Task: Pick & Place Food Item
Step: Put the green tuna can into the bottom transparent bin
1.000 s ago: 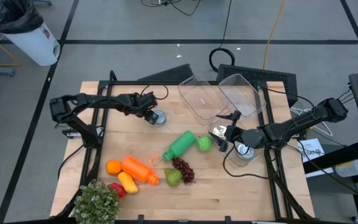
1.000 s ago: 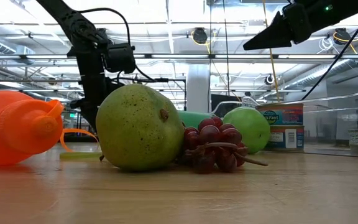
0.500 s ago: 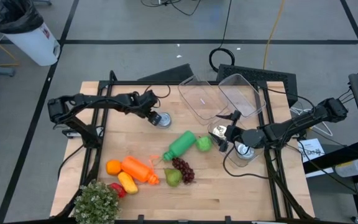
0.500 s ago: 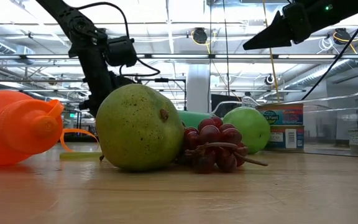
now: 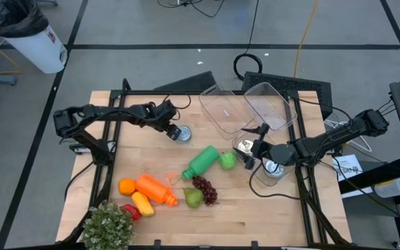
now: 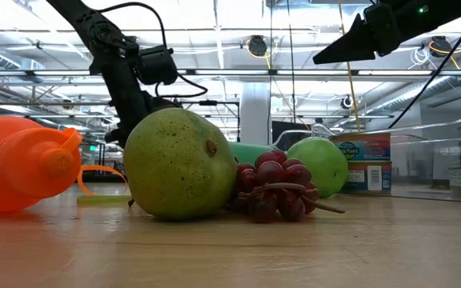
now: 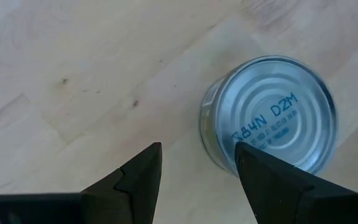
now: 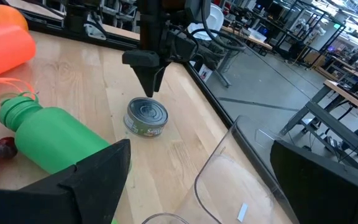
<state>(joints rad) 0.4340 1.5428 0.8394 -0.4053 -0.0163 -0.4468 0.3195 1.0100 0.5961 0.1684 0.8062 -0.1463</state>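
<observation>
Room: Workshop hall with ceiling lights and benches stands behind my wooden table [image 5: 255, 201]; a white bin [image 5: 37, 43] sits on the floor beyond its far left corner.
Left gripper: my left gripper [image 5: 171, 129] hangs over a silver tin [image 7: 269, 115], fingers parted, holding nothing; one fingertip [image 7: 253, 163] overlaps the tin's edge in the wrist view, and I cannot tell whether it touches.
Right gripper: my right gripper [image 5: 251, 148] waits wide apart and empty just beside the green apple [image 5: 228, 160], over a second can [image 6: 362, 163].
Food: pear [image 6: 180, 164] and grapes [image 6: 273, 190] lie touching near the table's front; the green bottle [image 5: 201, 161] lies on its side just behind them.
Hidden: the pear blocks most of the green bottle in the low view; the orange bottle [image 6: 18, 164] is cut off at that picture's edge; the second can is mostly in view between my right gripper's fingers from above.
Writing: the tin's lid reads roughly "G84N D2M", with a smaller line beneath that I cannot read; the second can's label lettering is too small to make out.
Containers: two clear tubs [image 5: 247, 107] sit at the table's far edge, tilted against each other.
Other: an orange [image 5: 126, 186] and a potted plant [image 5: 107, 226] sit at the front left corner.
</observation>
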